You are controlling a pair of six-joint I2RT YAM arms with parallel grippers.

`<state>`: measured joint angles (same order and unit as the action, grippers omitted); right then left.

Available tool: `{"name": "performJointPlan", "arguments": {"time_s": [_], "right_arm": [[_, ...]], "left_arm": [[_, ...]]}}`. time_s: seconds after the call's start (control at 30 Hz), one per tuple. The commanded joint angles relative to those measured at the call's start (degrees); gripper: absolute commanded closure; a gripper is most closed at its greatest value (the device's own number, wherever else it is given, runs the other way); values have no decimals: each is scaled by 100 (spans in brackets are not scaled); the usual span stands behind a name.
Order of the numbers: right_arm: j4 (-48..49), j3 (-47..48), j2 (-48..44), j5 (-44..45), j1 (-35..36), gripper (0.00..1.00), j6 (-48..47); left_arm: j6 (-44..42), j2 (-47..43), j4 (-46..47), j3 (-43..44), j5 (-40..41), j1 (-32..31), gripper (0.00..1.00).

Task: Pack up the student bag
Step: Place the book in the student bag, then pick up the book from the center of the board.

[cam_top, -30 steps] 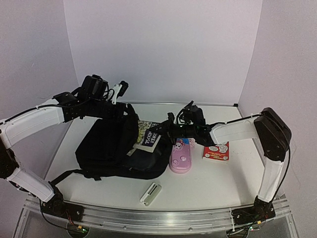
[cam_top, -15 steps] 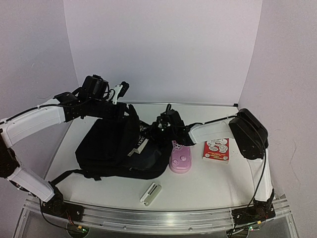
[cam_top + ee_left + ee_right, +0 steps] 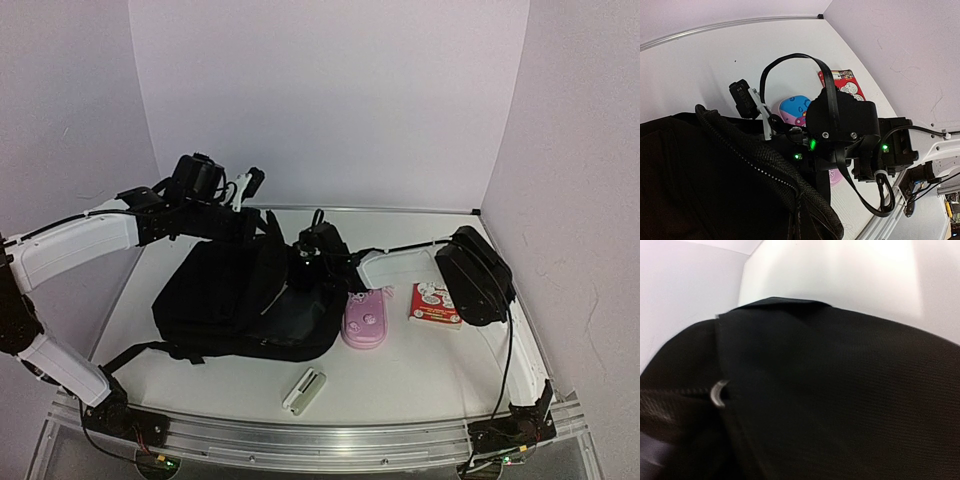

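Observation:
The student bag point(image 3: 215, 300), a large black backpack, lies left of centre with its opening facing right. My left gripper point(image 3: 260, 220) is shut on the raised upper rim of the opening and holds it up. The zipped rim point(image 3: 760, 162) fills the foreground of the left wrist view. My right gripper point(image 3: 300, 272) is pushed into the opening and its fingers are hidden by the fabric. The right wrist view shows mostly black bag fabric point(image 3: 840, 400) and a small metal ring point(image 3: 717, 391). The right wrist body point(image 3: 840, 122) sits at the bag's mouth.
A pink pencil case point(image 3: 365, 318) lies just right of the bag. A red booklet point(image 3: 437, 300) lies further right. A small white oblong item point(image 3: 305, 390) lies near the front edge. A bag strap point(image 3: 130, 352) trails at the front left.
My right arm has moved left and into the bag's opening. The white and green book it carried is no longer in view. My left gripper has stayed on the raised rim.

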<state>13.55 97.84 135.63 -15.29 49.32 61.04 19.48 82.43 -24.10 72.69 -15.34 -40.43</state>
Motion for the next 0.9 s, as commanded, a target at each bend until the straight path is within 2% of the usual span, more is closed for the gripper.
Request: {"name": "performJointPlan", "arguments": {"time_s": [0.0, 0.2, 0.3, 0.5, 0.7, 0.87], "right_arm": [[-300, -241, -740, 510, 29, 40, -560], [-536, -1345, -2061, 744, 17, 12, -1036], [-787, -1856, -2778, 927, 6, 5, -1216], [-1625, -2966, -4208, 1380, -374, 2, -1389], [-2572, -4198, -5571, 1497, -1557, 2, -1473], [-3217, -4891, -6082, 1485, -2641, 2, -1560]], "left_arm": [[147, -119, 385, 124, -23, 88, 100], [288, -214, 284, 15, 37, 398, 100], [348, -274, 303, -99, -92, 599, 100], [399, -290, 318, -236, -246, 777, 100], [379, -78, 307, -315, -230, 805, 100], [385, 112, 314, -284, -329, 809, 100]]}}
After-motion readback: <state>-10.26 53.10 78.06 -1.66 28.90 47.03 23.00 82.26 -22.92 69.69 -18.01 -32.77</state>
